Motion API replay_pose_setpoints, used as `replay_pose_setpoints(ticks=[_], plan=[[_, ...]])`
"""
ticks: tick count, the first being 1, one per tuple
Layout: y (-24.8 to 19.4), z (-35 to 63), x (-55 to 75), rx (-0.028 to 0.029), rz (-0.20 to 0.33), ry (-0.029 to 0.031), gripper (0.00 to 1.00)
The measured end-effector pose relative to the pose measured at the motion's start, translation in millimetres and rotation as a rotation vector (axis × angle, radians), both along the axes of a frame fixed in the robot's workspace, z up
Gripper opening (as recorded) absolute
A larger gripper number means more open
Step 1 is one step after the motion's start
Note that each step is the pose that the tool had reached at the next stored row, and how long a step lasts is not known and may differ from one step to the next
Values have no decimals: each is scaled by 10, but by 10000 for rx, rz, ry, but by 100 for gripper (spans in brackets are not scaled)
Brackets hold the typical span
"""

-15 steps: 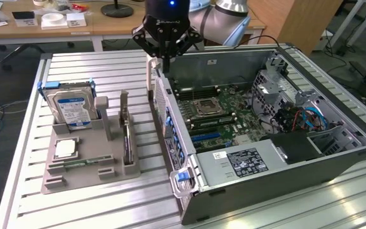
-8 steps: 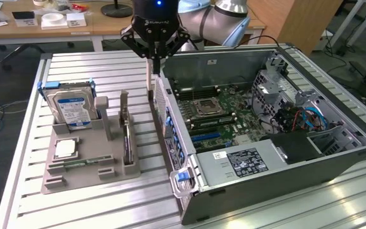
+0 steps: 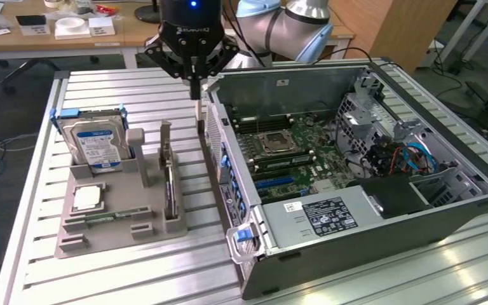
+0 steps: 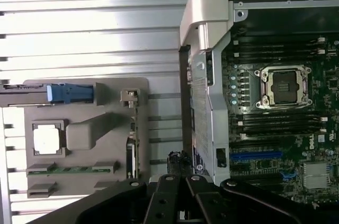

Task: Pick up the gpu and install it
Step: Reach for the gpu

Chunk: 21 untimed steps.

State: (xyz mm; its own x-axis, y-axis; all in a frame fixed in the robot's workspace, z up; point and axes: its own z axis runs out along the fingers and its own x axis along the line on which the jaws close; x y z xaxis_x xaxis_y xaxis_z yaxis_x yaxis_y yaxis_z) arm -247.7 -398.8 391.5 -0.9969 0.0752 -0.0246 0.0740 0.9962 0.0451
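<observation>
Fingers clenched shut hover near the green circuit-board gpu, stood on edge in its grey plastic tray, likely for easy grasping.

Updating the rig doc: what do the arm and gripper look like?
The arm has silver-grey segments with pale blue joint caps. The gripper is black, with bolted linkages tapering to a narrow tip, white lettering across its body and a small blue light above.
</observation>
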Motion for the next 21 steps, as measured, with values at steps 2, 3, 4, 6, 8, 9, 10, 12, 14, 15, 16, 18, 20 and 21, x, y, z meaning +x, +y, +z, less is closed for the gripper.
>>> replay_pose_setpoints(ticks=[2, 3, 4, 6, 8, 9, 10, 12, 14, 15, 16, 18, 20, 21], plan=[[0, 0, -49, 0, -1, 0, 11], [0, -1, -73, 0, -1, -1, 11], [0, -1, -96, 0, -1, -1, 11], [0, -1, -141, 0, -1, -1, 11], [0, -2, -183, 0, 0, -1, 11], [0, -2, -200, 0, -1, -1, 11], [0, -2, -216, 0, -1, 0, 11], [0, -2, -251, 0, -1, -1, 11], [0, -2, -289, 0, -2, 0, 11], [0, -3, -308, 0, -1, -1, 11], [0, -4, -327, 1, -1, -1, 11], [0, -4, -369, 0, -1, 0, 11], [0, -5, -411, 0, 0, -1, 11], [0, -6, -431, 0, 0, -1, 11]])
